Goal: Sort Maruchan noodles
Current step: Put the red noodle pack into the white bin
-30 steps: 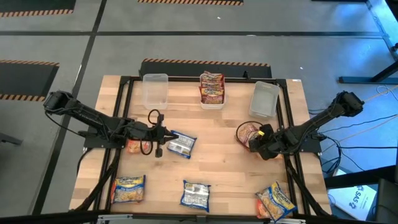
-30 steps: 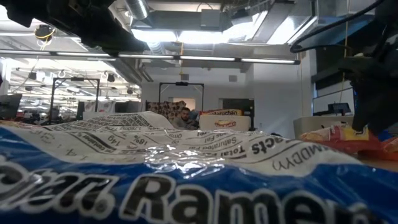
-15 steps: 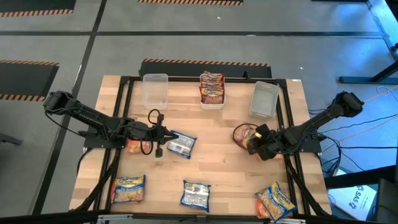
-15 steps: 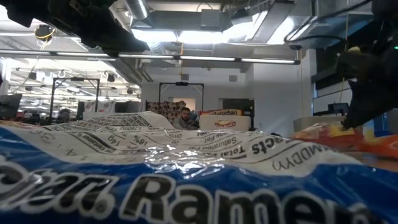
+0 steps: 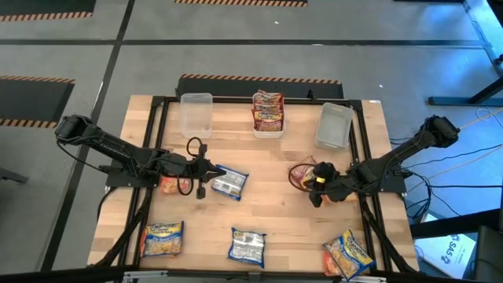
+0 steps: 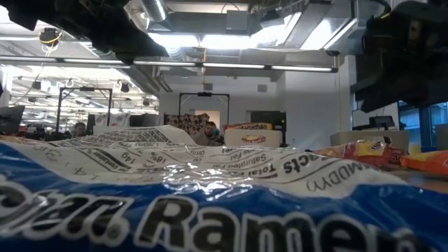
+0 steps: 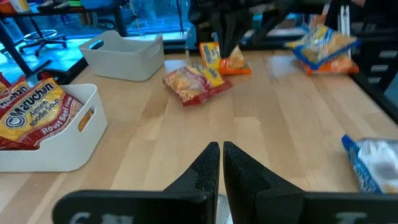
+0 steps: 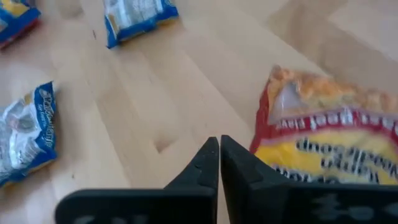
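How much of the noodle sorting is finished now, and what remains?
Done: red packets lie in the middle bin. In hand: nothing; the right gripper is shut beside a red packet, not holding it. Left: blue packets, yellow packets; both side bins look empty.

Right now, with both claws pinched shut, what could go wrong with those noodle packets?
The right gripper has shut beside the red-and-yellow crinkly plastic noodle packet, apparently on nothing, so lifting may leave it behind. The left gripper, shut too, sits close to a blue-and-white plastic packet and could nudge it.
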You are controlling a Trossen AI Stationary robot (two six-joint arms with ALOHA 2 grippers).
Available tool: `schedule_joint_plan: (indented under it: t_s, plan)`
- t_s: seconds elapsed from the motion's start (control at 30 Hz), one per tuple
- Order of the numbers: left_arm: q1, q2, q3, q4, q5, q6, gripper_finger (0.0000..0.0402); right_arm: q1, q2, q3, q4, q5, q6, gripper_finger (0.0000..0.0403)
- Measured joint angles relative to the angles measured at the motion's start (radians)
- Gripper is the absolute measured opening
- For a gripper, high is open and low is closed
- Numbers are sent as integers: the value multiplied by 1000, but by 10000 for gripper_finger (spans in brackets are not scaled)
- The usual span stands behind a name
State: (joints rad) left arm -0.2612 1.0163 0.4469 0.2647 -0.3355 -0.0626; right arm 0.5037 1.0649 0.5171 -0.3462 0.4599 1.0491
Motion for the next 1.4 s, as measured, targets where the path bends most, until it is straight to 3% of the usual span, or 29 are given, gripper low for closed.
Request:
schedule_joint_plan:
  t_s: [0.13, 0.27, 0.43, 0.57, 0.77, 0.9, 1.17, 1.27, 1.4]
  plan:
    - [12, 54, 1, 119, 19, -14, 16, -15, -10, 0, -115, -21, 78, 33]
    - [43, 160, 2, 253, 72, -14, 16, -50, -41, 0, -282, -24, 186, 87]
    - [83, 320, 86, 277, 83, -7, 16, -129, -62, 0, -454, -16, 242, 157]
    - [106, 468, 192, 275, 128, 33, 16, -200, -55, -20, -484, -14, 253, 185]
    - [132, 665, 336, 261, 148, 70, 16, -272, -23, -96, -374, -68, 225, 179]
    - [135, 758, 408, 215, 148, 73, 16, -276, 2, -112, -197, -75, 97, 166]
    - [135, 790, 433, 154, 120, 76, 16, -276, 110, -112, 156, -121, -123, 150]
    - [144, 791, 443, 172, 116, 99, 16, -277, 141, -91, 177, -218, -205, 149]
    - [179, 791, 538, 130, 204, 99, 16, -289, 121, 5, 68, -294, -293, 149]
